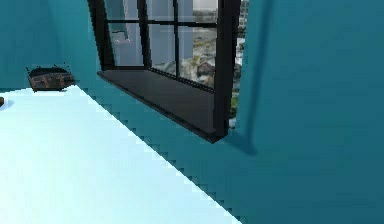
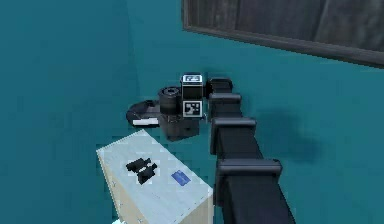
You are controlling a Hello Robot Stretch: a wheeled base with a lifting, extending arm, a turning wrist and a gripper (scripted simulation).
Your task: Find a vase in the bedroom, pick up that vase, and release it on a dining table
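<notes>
Vase — can't tell where it stands, maybe the dark rounded blob (image 2: 136, 113) at the gripper (image 2: 155, 107) — arm (image 2: 240, 150) stretched past the white nightstand (image 2: 165, 203) toward the teal wall (image 2: 60, 60), likely reaching for it; whether it grips or holds anything can't be told.

Daylight from window (image 1: 165, 45), even, soft shadows

No words, numbers or signs can be read. The white squares (image 2: 191, 107) beyond the white cabinet (image 2: 165, 200) carry only black marks, and the small blue patch (image 2: 180, 178) on that cabinet's top is illegible.
</notes>
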